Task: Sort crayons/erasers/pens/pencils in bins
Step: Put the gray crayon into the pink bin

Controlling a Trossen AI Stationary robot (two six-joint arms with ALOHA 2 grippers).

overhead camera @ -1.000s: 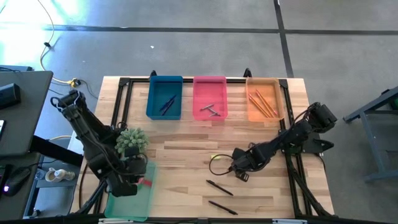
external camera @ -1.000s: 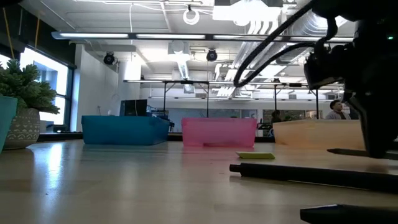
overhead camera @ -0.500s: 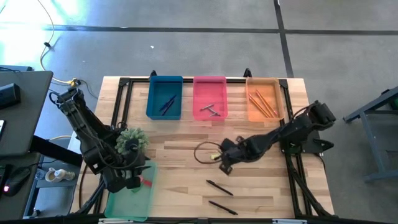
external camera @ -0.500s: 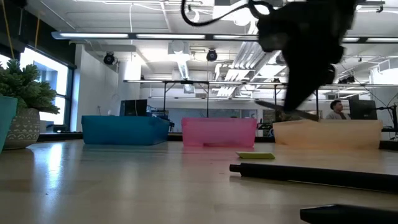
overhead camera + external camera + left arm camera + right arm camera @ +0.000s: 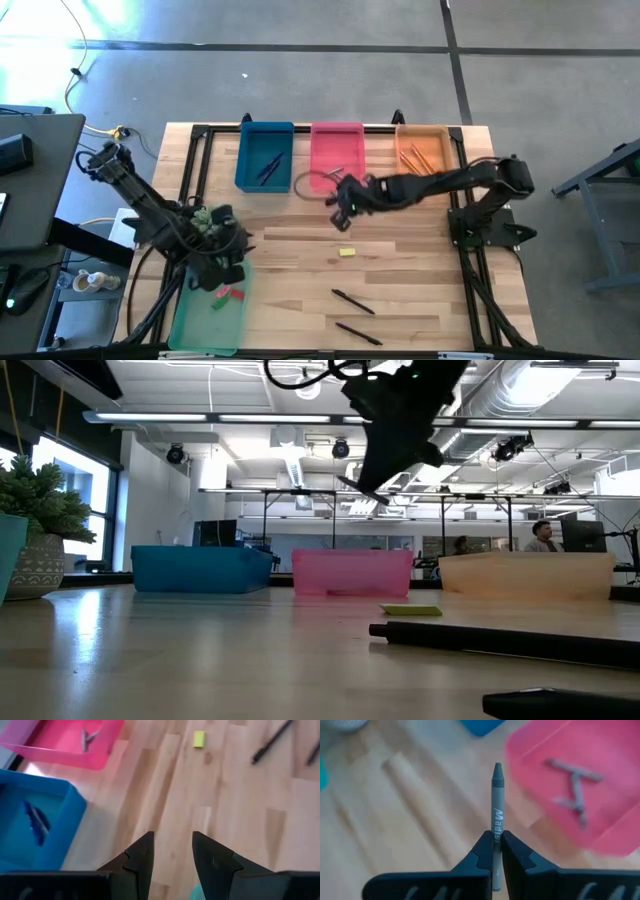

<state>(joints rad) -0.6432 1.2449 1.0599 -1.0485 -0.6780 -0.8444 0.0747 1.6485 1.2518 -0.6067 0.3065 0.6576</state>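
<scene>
Grey crayon (image 5: 497, 795) pinched upright in the right hand (image 5: 496, 851) beside the pink bin (image 5: 337, 136).
Left hand (image 5: 172, 851) hangs open over the tabletop (image 5: 300, 260).

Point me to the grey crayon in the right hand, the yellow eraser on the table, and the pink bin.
grey crayon (image 5: 497, 805): right wrist view, on the printed middle of its shaft.
yellow eraser (image 5: 346, 252): high view, centre of the block.
pink bin (image 5: 337, 130): high view, on its far rim.
right hand (image 5: 497, 851): right wrist view, between its fingertips.

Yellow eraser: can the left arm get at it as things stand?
Probably yes. The yellow eraser lies alone on bare wood, and the left hand is open and empty, with nothing between them in its wrist view. The right hand is busy with a crayon near the pink bin.
</scene>
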